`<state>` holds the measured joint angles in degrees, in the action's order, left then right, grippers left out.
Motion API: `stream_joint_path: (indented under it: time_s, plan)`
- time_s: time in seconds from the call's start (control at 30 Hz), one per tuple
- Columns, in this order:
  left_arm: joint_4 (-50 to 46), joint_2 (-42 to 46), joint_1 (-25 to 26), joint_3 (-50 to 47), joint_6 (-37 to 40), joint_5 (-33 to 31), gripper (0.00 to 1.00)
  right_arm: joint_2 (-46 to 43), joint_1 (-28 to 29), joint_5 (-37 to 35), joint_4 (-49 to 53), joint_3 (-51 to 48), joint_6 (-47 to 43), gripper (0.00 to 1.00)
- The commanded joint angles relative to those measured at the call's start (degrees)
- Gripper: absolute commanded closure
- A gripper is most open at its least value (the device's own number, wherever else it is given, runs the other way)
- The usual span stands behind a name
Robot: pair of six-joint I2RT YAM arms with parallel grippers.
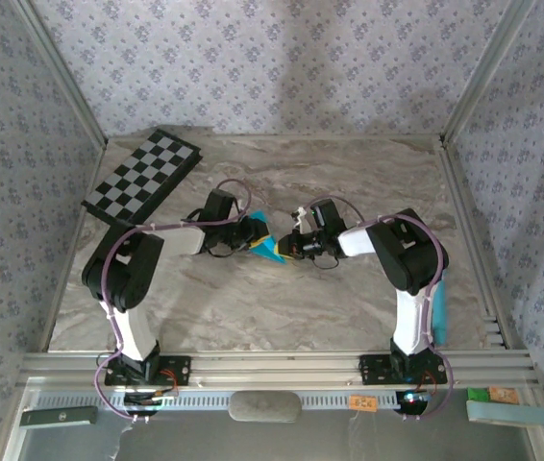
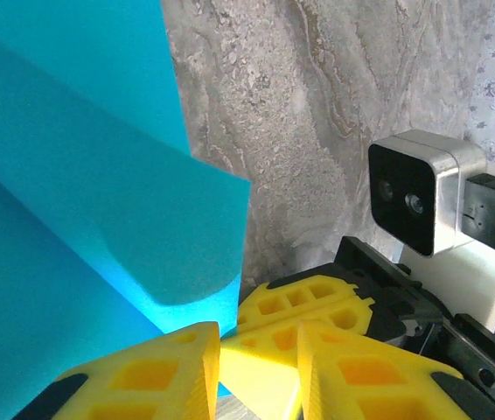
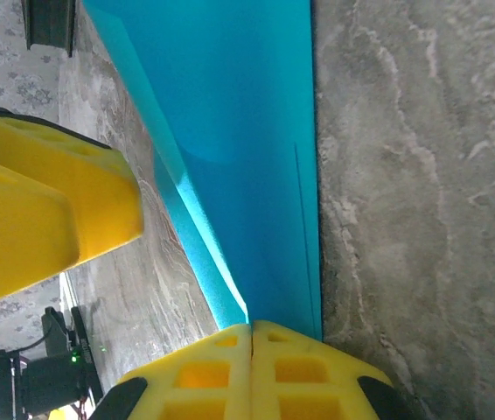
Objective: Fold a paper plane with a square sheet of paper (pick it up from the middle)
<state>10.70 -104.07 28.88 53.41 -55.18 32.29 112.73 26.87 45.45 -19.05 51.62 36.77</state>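
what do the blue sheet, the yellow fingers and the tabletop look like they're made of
The blue sheet looks like thin matte paper: it curves softly and carries a sharp fold.
The right hand's fingers look like matte yellow plastic with recessed pockets, possibly printed.
The tabletop has grey-beige marble veining and a low sheen. It could be real stone or a printed laminate; the look leaves that open.

Count on inspection: one bright turquoise-blue paper sheet (image 1: 264,245), folded, frame centre; one black-and-white checkerboard (image 1: 145,175), upper left; two black-and-white robot arms, the left arm (image 1: 133,279) and the right arm (image 1: 411,254).
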Motion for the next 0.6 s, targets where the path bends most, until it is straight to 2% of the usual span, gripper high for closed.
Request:
stream_joint_path:
  time_s: [0.0,0.57]
  plan:
    - [2.6,-1.6,0.3,1.1,-0.2,2.3,0.72,1.4,-0.7,0.6,0.0,-0.4,3.1,1.00]
    - [3.9,-5.3,0.6,3.1,-1.1,2.5,0.79,1.9,-1.4,0.8,0.2,-1.1,4.5,1.00]
